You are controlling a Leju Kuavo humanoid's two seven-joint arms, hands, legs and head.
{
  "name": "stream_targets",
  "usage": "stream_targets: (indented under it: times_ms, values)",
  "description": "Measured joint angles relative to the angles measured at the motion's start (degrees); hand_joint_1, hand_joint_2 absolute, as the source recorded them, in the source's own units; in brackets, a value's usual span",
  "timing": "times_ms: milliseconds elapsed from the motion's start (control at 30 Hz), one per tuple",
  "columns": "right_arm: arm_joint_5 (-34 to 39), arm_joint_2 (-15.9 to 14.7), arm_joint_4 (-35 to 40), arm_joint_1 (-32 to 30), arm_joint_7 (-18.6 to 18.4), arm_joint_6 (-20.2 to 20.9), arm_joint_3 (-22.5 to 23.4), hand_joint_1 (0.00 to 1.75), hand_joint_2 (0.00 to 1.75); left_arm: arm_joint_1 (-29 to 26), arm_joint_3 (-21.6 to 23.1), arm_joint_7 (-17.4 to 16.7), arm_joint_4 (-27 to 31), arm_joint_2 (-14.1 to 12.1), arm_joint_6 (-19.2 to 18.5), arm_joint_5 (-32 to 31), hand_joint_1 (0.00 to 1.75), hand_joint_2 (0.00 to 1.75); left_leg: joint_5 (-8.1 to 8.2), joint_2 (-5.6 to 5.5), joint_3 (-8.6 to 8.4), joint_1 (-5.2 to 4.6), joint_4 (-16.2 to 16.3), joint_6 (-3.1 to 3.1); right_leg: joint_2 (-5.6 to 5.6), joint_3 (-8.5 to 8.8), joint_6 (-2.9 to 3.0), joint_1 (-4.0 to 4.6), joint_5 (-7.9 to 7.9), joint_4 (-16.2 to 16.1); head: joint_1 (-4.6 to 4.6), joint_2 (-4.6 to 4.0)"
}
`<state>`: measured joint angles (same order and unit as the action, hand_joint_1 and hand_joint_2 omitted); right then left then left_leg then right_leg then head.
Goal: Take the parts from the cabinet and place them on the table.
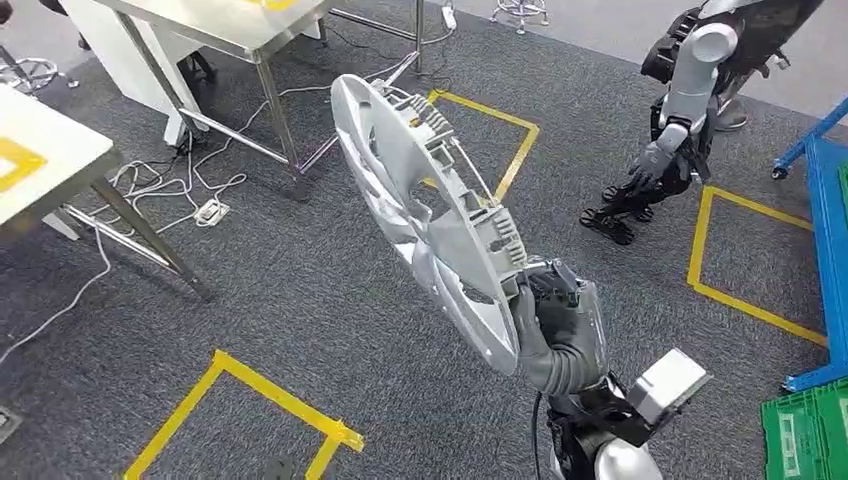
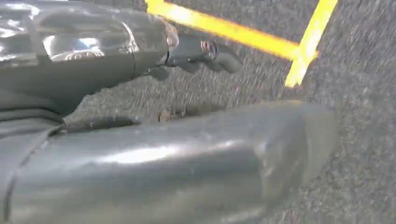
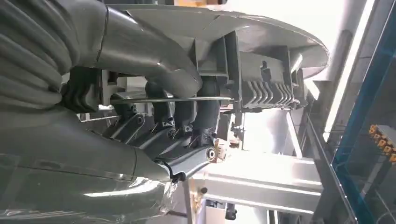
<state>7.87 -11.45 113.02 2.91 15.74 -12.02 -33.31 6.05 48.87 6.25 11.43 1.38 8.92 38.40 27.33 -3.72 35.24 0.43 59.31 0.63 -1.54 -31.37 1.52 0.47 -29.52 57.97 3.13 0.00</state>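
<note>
A large silver wheel cover (image 1: 430, 210) stands on edge in the air, its ribbed back facing right. My right hand (image 1: 555, 330) grips its lower rim. In the right wrist view the dark fingers (image 3: 187, 116) curl around the cover's (image 3: 261, 56) wire ring and clips, with the thumb pressed over the rim. My left hand (image 2: 116, 140) hangs over grey carpet with nothing in it. Its thumb and fingers (image 2: 205, 51) are apart.
Two metal-legged tables (image 1: 60, 150) (image 1: 230, 30) stand at the left and far left, with cables on the carpet between them. Another humanoid robot (image 1: 690, 110) stands at the far right. A blue rack (image 1: 825, 220) and a green crate (image 1: 805, 430) line the right edge. Yellow tape (image 1: 260, 395) marks the floor.
</note>
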Motion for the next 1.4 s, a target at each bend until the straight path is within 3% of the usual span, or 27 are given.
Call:
stream_targets:
  times_ms: [33,67,133,200,267,333,367,400,433,467,533,600,667,700,733,767,833,867,900,1033,1100,1167,1200,1233,1300,1367,1400]
  values:
    - [0.02,0.02,0.0,-0.01,0.02,-0.04,0.0,1.75,1.75,0.03,0.0,0.0,-0.02,-0.04,0.0,0.0,0.0,0.0,0.48,0.73,0.16,-0.04,0.21,0.16,0.69,0.37,0.05,-0.69,0.82,-1.21,-0.02,0.0]
    - [0.0,0.04,0.0,-0.01,0.02,-0.07,0.0,1.75,1.75,0.02,0.0,0.0,-0.02,-0.07,0.0,0.0,0.0,0.0,1.51,3.1,0.57,-0.31,0.98,0.47,0.95,0.64,0.16,-0.51,1.17,-1.88,-0.46,0.0]
    - [0.0,0.07,0.0,0.02,0.04,-0.09,0.07,1.75,1.75,0.1,0.02,0.0,-0.02,-0.15,0.0,0.0,0.0,0.0,6.12,3.69,3.59,0.08,8.01,0.94,1.63,0.54,0.31,-0.44,1.32,-2.0,-1.31,0.0]
    - [0.02,0.04,-0.09,-0.11,0.04,-0.09,0.07,1.75,1.75,0.05,0.02,-0.04,-0.04,-0.15,0.0,0.0,0.0,0.0,8.54,3.68,6.38,0.24,14.7,1.36,2.47,0.5,0.29,-0.44,1.27,-1.87,-2.08,0.0]
    - [0.02,0.02,-0.13,-0.12,0.04,-0.02,0.0,1.75,1.75,0.05,0.02,-0.02,-0.04,-0.18,0.0,0.0,0.0,0.0,6.27,3.86,5.26,0.56,13.09,1.78,3.12,0.4,0.15,-0.51,1.17,-1.58,-2.65,0.0]
    - [0.02,0.04,-0.13,-0.09,0.04,0.0,0.0,1.75,1.75,0.05,0.02,0.0,-0.04,-0.3,0.0,0.0,0.0,0.0,1.28,5.33,-0.31,0.86,3.57,2.23,3.59,0.41,-0.63,-0.83,0.59,-0.75,-3.08,0.0]
    - [0.02,0.04,-0.13,-0.1,0.04,0.0,0.0,1.75,1.75,0.1,0.02,0.02,-0.04,-0.31,0.0,0.0,0.0,0.0,2.17,6.8,-1.83,0.61,0.87,2.54,3.79,0.37,-1.08,-0.85,0.23,-0.28,-3.28,0.0]
    - [0.02,0.0,-0.13,-0.03,0.04,-0.02,0.04,1.75,1.75,0.14,0.02,0.09,0.0,-0.2,0.0,0.0,0.0,0.0,2.12,7.07,-1.96,0.49,0.27,1.67,3.86,0.05,-1.47,-0.47,-0.14,0.51,-3.92,0.0]
    - [0.0,0.02,-0.09,-0.03,0.04,-0.02,0.02,1.75,1.75,0.13,0.02,0.09,0.0,-0.26,0.0,0.0,0.0,0.0,2.18,6.61,-1.77,0.35,0.59,0.89,3.97,0.01,-1.63,-0.43,-0.06,0.35,-3.69,0.0]
    - [0.02,0.0,-0.04,-0.08,0.04,0.0,0.02,1.75,1.75,0.03,0.02,0.09,-0.02,-0.26,0.0,0.0,0.0,0.0,2.14,6.48,-1.57,0.19,0.63,0.59,4.23,0.06,-1.72,-0.46,0.0,0.32,-3.04,0.0]
    - [0.0,0.02,-0.02,-0.06,0.04,0.0,0.0,1.75,1.75,0.04,0.02,0.09,-0.02,-0.31,0.0,0.0,0.0,0.0,1.77,5.63,-1.45,0.31,0.44,-0.31,4.57,-0.01,-2.18,-0.79,-0.27,0.43,-3.0,0.0]
    - [0.0,0.0,-0.02,-0.06,0.04,0.0,0.02,1.75,1.75,0.14,0.02,0.09,0.0,-0.31,0.0,0.0,0.0,0.0,1.57,4.95,-1.33,0.33,0.44,-0.75,2.6,-1.63,-2.7,-1.0,-3.73,4.71,-2.36,0.0]
    - [0.0,0.0,-0.02,-0.09,0.04,0.0,0.0,1.75,1.75,0.14,0.02,0.11,0.0,-0.33,0.0,0.0,0.0,0.0,1.45,4.24,-1.14,0.12,0.45,-0.99,2.09,-5.78,-2.82,-0.97,-8.29,14.33,-1.62,0.0]
    - [0.02,0.0,-0.04,-0.14,0.04,0.0,0.0,1.75,1.75,0.1,0.02,0.09,-0.02,-0.35,0.0,0.0,0.0,0.0,1.43,3.75,-1.11,-0.02,0.46,-1.03,2.08,-7.4,-2.68,-0.96,-9.26,17.86,-1.35,0.0]
    - [0.02,0.0,-0.07,-0.22,0.04,0.0,0.0,1.75,1.75,0.09,0.02,0.09,-0.02,-0.37,0.0,0.0,0.0,0.0,1.42,3.35,-1.15,-0.17,0.46,-1.05,2.04,-7.8,-2.44,-0.91,-8.81,18.65,-1.16,0.0]
    - [0.02,0.0,-0.07,-0.25,0.04,0.0,0.0,1.75,1.75,0.09,0.02,0.09,-0.02,-0.39,0.0,0.0,0.0,0.0,1.39,2.81,-1.2,-0.34,0.46,-1.1,1.91,-7.08,-1.98,-0.81,-7.0,16.87,-0.87,0.0]
    - [0.02,0.0,-0.02,-0.21,0.04,0.0,0.0,1.75,1.75,0.11,0.02,0.09,0.0,-0.33,-0.02,-0.11,0.0,0.0,1.35,1.87,-1.3,-0.56,0.45,-1.13,1.32,-3.46,-0.79,-0.42,-1.74,8.3,-0.37,0.0]
    - [0.02,0.0,-0.02,-0.2,0.04,0.0,0.0,1.75,1.75,0.13,0.02,0.04,0.02,-0.28,-0.11,-0.2,0.0,0.0,1.33,1.5,-1.29,-0.53,0.43,-1.16,0.17,-1.32,0.04,0.03,0.53,3.05,-0.37,0.0]
    - [0.07,0.0,0.0,-0.19,0.04,0.0,0.02,1.75,1.75,0.16,0.02,-0.04,0.02,-0.06,-0.17,-0.22,0.0,0.0,1.24,1.16,-0.98,-0.78,0.58,-1.03,-0.73,-0.61,0.59,0.05,0.11,1.62,-0.55,0.0]
    - [0.39,0.0,0.0,-0.12,0.09,0.02,0.0,1.75,1.75,0.02,0.04,-0.09,0.02,0.09,-0.2,-0.33,0.0,0.0,0.43,0.06,-0.36,-0.53,0.09,0.27,0.38,-0.31,0.46,0.03,0.57,-0.35,0.0,0.0]
    - [0.46,0.07,0.0,-0.09,0.2,0.04,0.04,1.75,1.75,0.06,0.04,-0.07,0.0,-0.02,-0.17,-0.33,0.0,0.0,3.41,3.46,0.91,-0.57,2.87,0.74,1.15,0.07,0.56,-0.27,1.26,-1.42,-0.59,0.0]
    - [0.5,0.07,-0.02,-0.13,0.33,0.04,0.09,1.75,1.75,0.07,0.04,-0.07,0.0,-0.09,-0.17,-0.33,0.0,0.0,7.58,3.71,4.34,-0.12,10.87,1.32,1.89,0.03,0.6,-0.29,1.29,-1.37,-1.42,0.0]
    - [0.52,0.09,-0.04,-0.14,0.33,0.04,0.09,1.75,1.75,0.05,0.04,-0.07,-0.02,-0.11,-0.2,-0.33,0.0,0.0,8.93,3.69,6.1,0.04,14.74,1.65,2.33,0.02,0.6,-0.29,1.28,-1.35,-1.73,0.0]
    - [0.52,0.09,-0.09,-0.22,0.33,0.04,0.09,1.75,1.75,0.03,0.04,-0.04,-0.02,-0.11,-0.2,-0.33,0.0,0.0,8.91,3.71,6.83,0.16,16.41,1.89,2.68,0.01,0.58,-0.31,1.26,-1.29,-1.99,0.0]
    - [0.52,0.11,-0.09,-0.25,0.33,0.15,0.02,1.75,1.75,0.02,0.04,0.02,-0.02,-0.13,-0.2,-0.35,0.0,0.0,5.06,4.03,4.25,0.45,11.72,2.37,3.25,0.03,0.26,-0.48,1.05,-0.99,-2.58,0.0]
    - [0.52,0.13,-0.04,-0.24,0.33,0.17,0.02,1.75,1.75,0.04,0.04,0.11,-0.02,-0.24,-0.2,-0.35,0.0,0.0,0.81,6.0,-0.8,0.7,2.15,2.6,3.55,0.03,-0.48,-0.65,0.48,-0.19,-3.15,0.0]
    - [0.52,0.13,-0.04,-0.25,0.33,0.17,0.02,1.75,1.75,0.1,0.04,0.11,0.0,-0.18,-0.2,-0.37,0.0,0.0,2.32,7.7,-1.33,0.12,1.21,2.53,3.7,-0.22,-0.94,-0.26,0.18,0.18,-3.64,0.0]
